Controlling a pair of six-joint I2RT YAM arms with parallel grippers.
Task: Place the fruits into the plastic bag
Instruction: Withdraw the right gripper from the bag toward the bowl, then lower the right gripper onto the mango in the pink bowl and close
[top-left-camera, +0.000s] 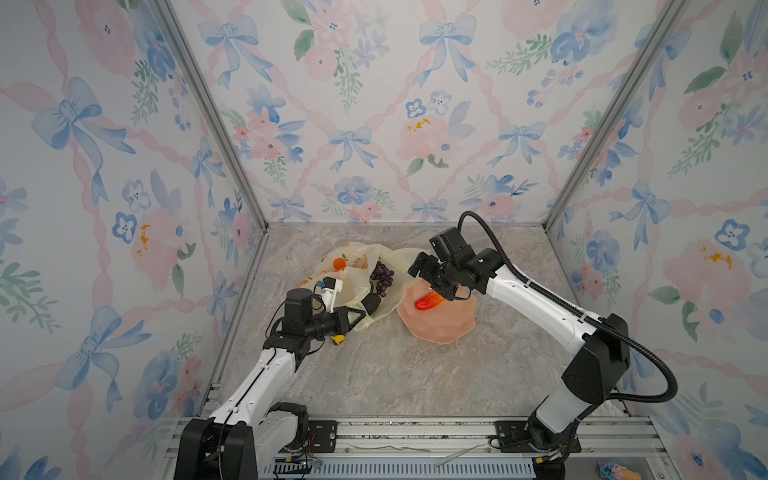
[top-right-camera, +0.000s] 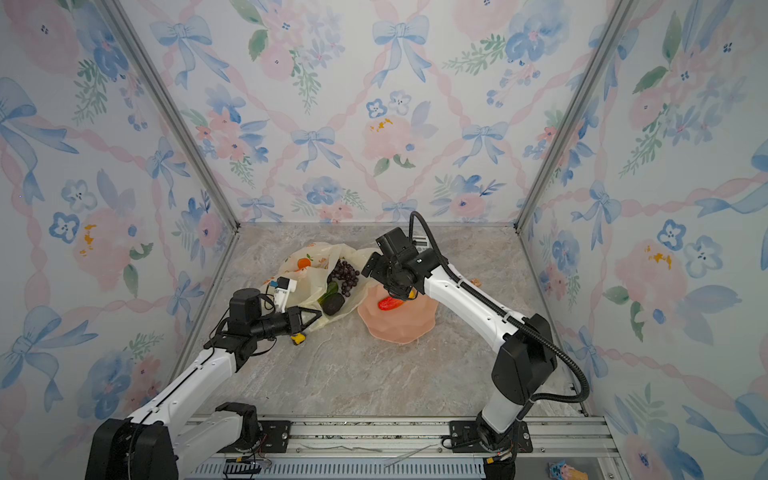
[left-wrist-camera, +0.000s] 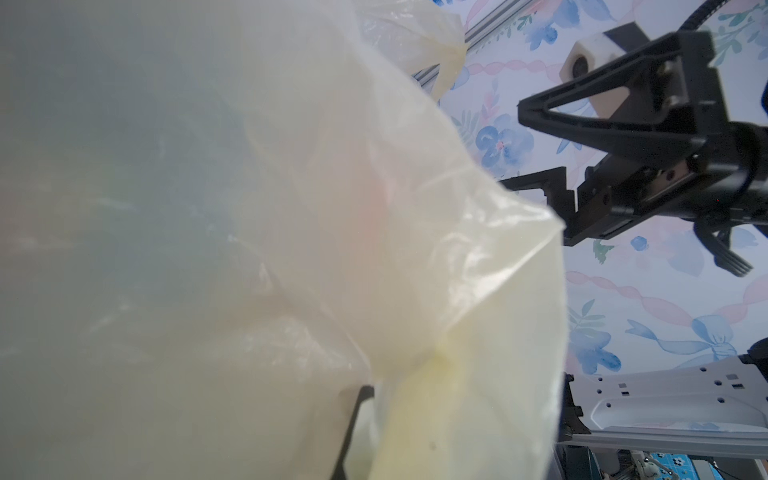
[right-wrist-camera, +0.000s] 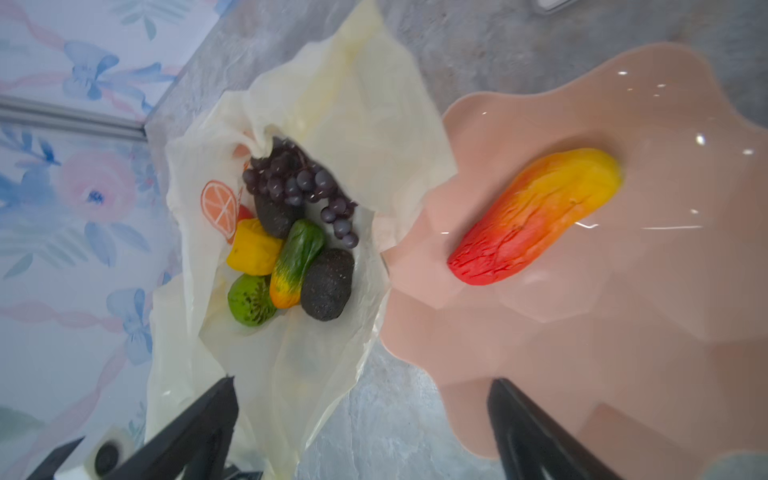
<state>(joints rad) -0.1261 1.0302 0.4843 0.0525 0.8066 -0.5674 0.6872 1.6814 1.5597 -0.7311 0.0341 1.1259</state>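
The red-and-yellow fruit (right-wrist-camera: 536, 216) lies alone on the pink plate (right-wrist-camera: 623, 332), the last one still outside. The other fruits (the grapes (right-wrist-camera: 299, 183), two avocados, a yellow piece, an orange-green one and a bright green one) already sit inside the bag (right-wrist-camera: 332, 104), which lies crumpled on the table (top-left-camera: 395, 374) just beside the plate.

The left gripper (top-left-camera: 360, 317) is clenched on the near edge of the bag and holds its mouth up; the right gripper (left-wrist-camera: 515, 149) hangs over the plate with its fingers spread wide, grasping nothing.

We judge the step in hand to be picking up that last fruit. To do it well, we should set the fingers across its narrow width rather than along its length; we should come down until the tips straddle it close to the plate; and we should close gently, since the glossy skin may slip. The left grip on the bag's mouth matters for the drop that follows.
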